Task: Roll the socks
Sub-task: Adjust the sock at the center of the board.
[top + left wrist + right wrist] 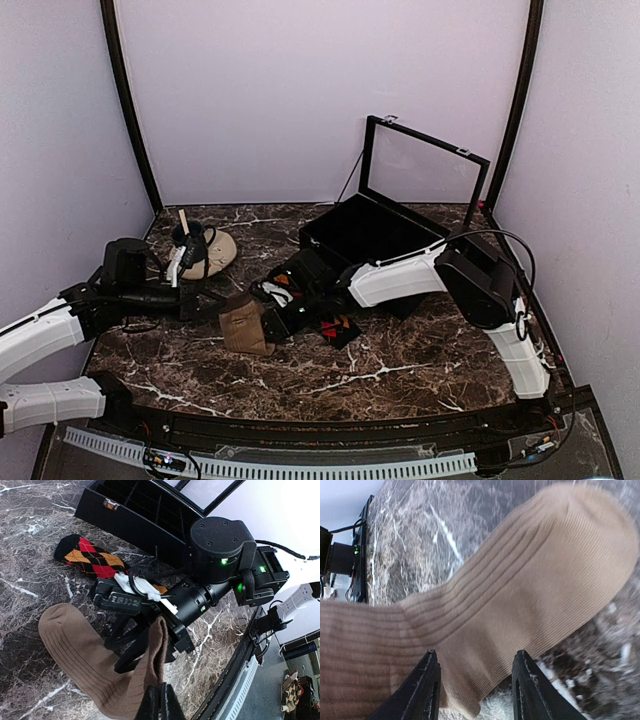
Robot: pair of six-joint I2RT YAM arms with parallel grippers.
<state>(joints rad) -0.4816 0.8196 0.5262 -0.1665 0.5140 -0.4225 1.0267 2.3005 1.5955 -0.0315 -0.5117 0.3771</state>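
The tan ribbed sock (pixel 245 328) lies mid-table, with one edge pulled up into a standing fold. My left gripper (pixel 161 694) is shut on that raised edge of the tan sock (pixel 75 650). My right gripper (pixel 114 655) reaches in from the right, open, with both fingers on the same side of the fold. In the right wrist view the tan sock (pixel 520 580) fills the frame beneath my right gripper (pixel 476 662), whose fingers stand well apart. The black argyle sock (pixel 337 328) lies flat just right of the grippers, with its toe (pixel 92 557) on the marble beyond the right arm.
A black case (pixel 360 232) with its glass lid raised stands at the back right, close behind the right arm. A cream dish-like object (pixel 212 252) holding a black item and a stick sits back left. The table's front edge (pixel 235 665) is well in front of the left gripper.
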